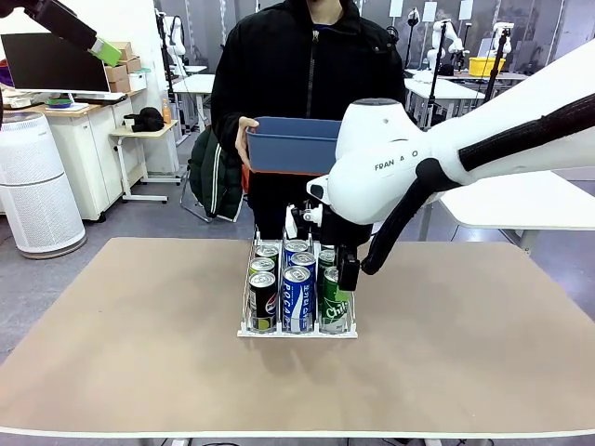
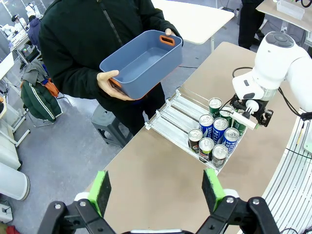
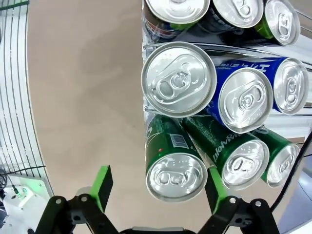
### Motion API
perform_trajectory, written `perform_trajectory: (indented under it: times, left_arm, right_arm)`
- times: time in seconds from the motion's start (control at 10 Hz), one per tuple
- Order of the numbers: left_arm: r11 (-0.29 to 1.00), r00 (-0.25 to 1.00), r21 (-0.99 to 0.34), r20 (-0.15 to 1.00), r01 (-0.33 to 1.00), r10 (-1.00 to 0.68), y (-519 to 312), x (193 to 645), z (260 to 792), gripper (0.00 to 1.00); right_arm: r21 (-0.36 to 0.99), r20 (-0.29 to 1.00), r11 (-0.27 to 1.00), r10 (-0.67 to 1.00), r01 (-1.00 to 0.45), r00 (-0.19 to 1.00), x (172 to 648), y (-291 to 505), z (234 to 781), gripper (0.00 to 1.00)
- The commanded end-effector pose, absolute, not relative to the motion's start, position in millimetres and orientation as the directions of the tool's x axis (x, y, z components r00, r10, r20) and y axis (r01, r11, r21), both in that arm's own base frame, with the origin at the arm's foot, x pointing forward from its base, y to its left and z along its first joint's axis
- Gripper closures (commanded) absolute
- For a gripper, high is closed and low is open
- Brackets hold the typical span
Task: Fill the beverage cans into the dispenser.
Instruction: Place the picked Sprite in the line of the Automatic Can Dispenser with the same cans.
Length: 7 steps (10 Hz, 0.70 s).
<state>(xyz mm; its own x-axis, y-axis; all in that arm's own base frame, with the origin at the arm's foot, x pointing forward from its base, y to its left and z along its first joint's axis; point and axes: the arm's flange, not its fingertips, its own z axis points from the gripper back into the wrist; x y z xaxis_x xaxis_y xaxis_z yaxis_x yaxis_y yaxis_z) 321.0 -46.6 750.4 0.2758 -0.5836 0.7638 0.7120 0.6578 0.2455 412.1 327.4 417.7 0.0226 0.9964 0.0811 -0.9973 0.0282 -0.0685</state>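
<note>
Fingers of your right gripper (image 3: 158, 191) stand released, straddling a green can (image 3: 171, 168) in the dispenser (image 1: 249, 327). Your left gripper (image 2: 158, 188) is spread wide, empty, cans (image 2: 213, 138) well beyond its fingertips.

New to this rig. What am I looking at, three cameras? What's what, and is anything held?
Two white robot arms share a tan table with a person. The front view looks across it; the other two come from cameras on each wrist.

On the table stands a small white three-lane can rack partly filled with slim black, blue and green drink cans. The right gripper hovers open above a green can, gripping nothing. The left gripper is raised, open and empty. The person's hands hold an empty blue plastic bin.
</note>
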Motion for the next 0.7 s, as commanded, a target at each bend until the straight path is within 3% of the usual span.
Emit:
perform_trajectory:
  times: [0.0, 0.4, 0.6]
  left_arm:
    - [0.663, 0.283, 0.243, 0.762, 0.708, -0.582, -46, 322, 749, 0.0]
    - [0.663, 0.283, 0.243, 0.762, 0.708, -0.582, -46, 322, 749, 0.0]
    - [0.663, 0.283, 0.243, 0.762, 0.708, -0.582, -46, 322, 749, 0.0]
  right_arm:
    - [-0.028, 0.13, 0.036, 0.991, -0.999, 0.032, 399, 317, 438, 0.0]
    - [-0.01, 0.237, 0.166, 0.958, -0.986, 0.159, 390, 303, 465, 0.0]
    - [-0.017, 0.197, 0.13, 0.973, -0.991, 0.125, 393, 311, 472, 0.0]
